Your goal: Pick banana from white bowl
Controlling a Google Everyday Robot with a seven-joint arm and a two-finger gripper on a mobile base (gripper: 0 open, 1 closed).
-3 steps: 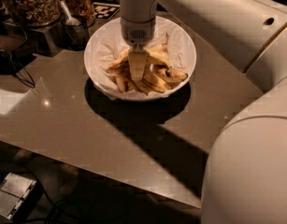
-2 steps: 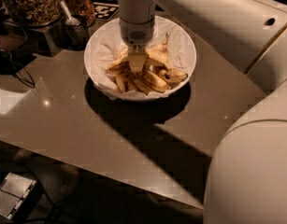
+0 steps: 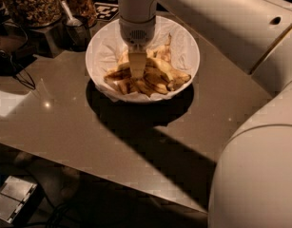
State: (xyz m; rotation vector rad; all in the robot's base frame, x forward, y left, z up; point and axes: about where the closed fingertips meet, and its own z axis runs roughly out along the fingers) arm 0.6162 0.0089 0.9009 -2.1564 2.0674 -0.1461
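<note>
The white bowl (image 3: 189, 45), lined with crinkled white paper, stands at the back middle of the brown table and holds several yellow bananas with brown spots. The longest curved banana (image 3: 165, 70) runs from the middle of the bowl to the right and ends in a dark tip. My gripper (image 3: 136, 73) hangs straight down from the white wrist (image 3: 137, 13) and reaches into the pile just left of that banana, touching the bananas. The wrist hides the back of the bowl.
Glass jars of nuts (image 3: 31, 4) and a metal cup with a spoon (image 3: 75, 28) stand at the back left, close to the bowl. Black cables (image 3: 12, 65) lie at the left. My white arm (image 3: 259, 151) fills the right side. A grey box (image 3: 12, 199) lies on the floor.
The gripper has closed among the bananas. The bowl has not visibly moved, but the bananas have shifted.
</note>
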